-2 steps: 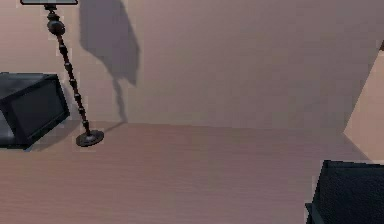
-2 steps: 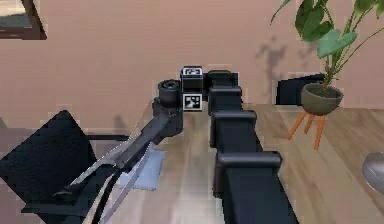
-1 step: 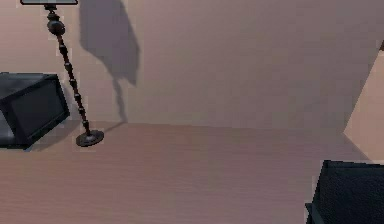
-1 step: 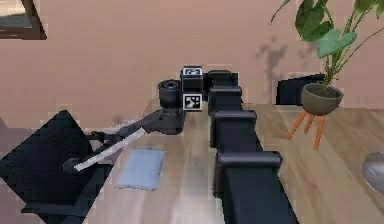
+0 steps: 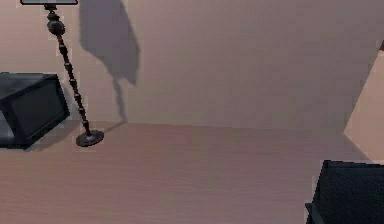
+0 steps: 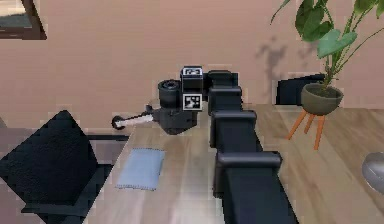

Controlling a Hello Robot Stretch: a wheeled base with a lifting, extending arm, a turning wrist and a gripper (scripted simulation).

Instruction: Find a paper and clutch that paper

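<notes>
Paper (image 6: 140, 168) lies flat near the tool (image 6: 120, 122).

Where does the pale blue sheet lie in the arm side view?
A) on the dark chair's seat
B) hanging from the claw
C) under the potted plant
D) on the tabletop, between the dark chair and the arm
D: the pale blue sheet lies flat on the tabletop, with the dark chair at its left and the arm at its right.
</notes>
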